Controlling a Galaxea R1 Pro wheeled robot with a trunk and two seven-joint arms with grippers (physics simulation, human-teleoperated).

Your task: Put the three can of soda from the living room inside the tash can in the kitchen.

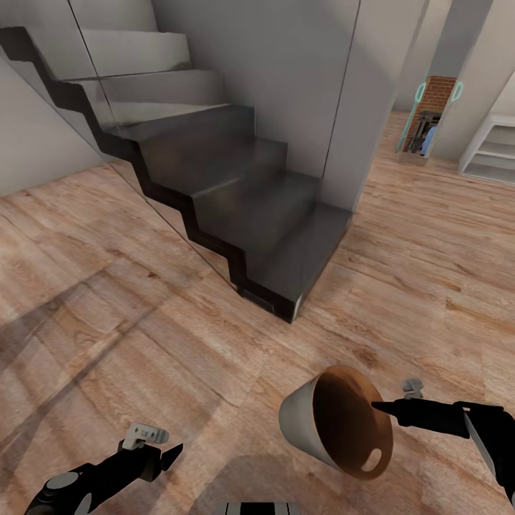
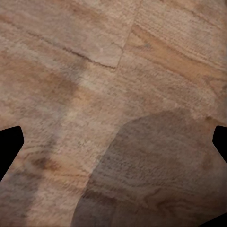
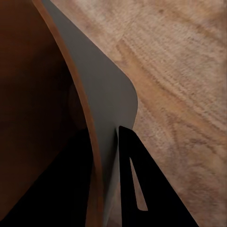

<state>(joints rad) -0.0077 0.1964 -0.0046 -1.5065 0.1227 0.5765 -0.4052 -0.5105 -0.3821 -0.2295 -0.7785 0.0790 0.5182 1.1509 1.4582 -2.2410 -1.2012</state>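
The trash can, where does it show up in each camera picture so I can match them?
Head view: the trash can is at lower right, tipped on its side, its rim pinched by the right hand.
Right wrist view: its wall and rim run up from the fingers.
Left wrist view: just the wood floor.
Shared landmark: that plank floor.

no readable text, labels, brands, numbers or signs anywhere

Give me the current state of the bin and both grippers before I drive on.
Trash can: lifted off the floor, tilted on its side, nothing seen inside.
Right gripper: shut on the trash can's rim.
Left gripper: open, empty, over the wood floor.
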